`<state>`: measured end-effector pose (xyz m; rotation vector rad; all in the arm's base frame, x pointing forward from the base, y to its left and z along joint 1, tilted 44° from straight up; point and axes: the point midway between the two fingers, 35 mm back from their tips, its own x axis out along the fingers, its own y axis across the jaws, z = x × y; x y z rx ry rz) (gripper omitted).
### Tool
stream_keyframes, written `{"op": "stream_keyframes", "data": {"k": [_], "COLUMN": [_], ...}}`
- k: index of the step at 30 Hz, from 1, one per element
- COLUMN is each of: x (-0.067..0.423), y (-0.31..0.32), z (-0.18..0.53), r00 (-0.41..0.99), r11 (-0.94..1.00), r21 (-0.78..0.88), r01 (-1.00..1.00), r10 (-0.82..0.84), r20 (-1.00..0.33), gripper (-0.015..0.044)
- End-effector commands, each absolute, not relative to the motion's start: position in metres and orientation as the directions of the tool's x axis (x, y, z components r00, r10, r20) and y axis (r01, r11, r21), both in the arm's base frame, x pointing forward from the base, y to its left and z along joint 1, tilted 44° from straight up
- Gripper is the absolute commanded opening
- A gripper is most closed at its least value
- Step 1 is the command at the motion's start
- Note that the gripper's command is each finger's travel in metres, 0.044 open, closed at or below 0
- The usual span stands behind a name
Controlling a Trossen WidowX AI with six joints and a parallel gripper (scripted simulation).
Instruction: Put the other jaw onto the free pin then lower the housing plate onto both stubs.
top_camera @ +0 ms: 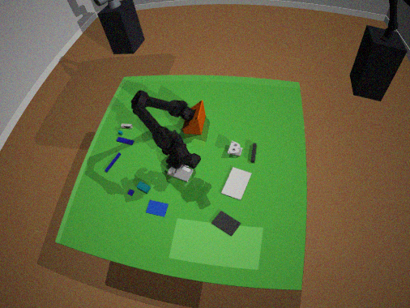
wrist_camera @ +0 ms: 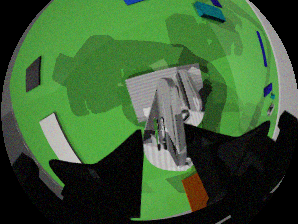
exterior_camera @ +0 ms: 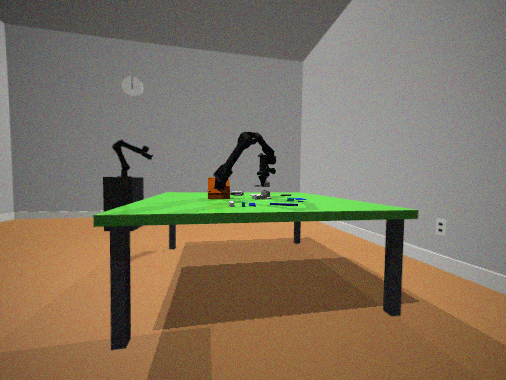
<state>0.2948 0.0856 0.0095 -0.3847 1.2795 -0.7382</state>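
My gripper is shut on a long grey jaw. In the exterior view the held jaw hangs above the base, with a gap between them. The light grey base lies on the table below. The other grey jaw shows on the base, right of the held one in the wrist view. The held jaw and the fingers hide much of the base, and the free pin cannot be made out. A white plate with dark holes, apparently the housing plate, lies apart from the base.
An orange wedge stands near the arm's base. A white slab, a dark bar, a dark slab, a blue slab, a teal block and several small blue pieces lie around the base.
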Motion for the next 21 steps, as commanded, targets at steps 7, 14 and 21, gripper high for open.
{"op": "stream_keyframes", "data": {"k": [7, 14, 21], "x": [0.2964, 0.2964, 0.2964], "y": [0.0866, 0.0866, 0.0866], "z": [0.0105, 0.0105, 0.0105], "r00": [0.112, 0.112, 0.112], "r11": [0.718, 0.716, 0.716], "r21": [-0.637, -0.633, -0.633], "r01": [0.281, 0.296, 0.296], "r10": [-0.684, -0.684, -0.684], "r20": [-0.721, -0.721, -0.721], "gripper": [0.0134, 0.0134, 0.0134]}}
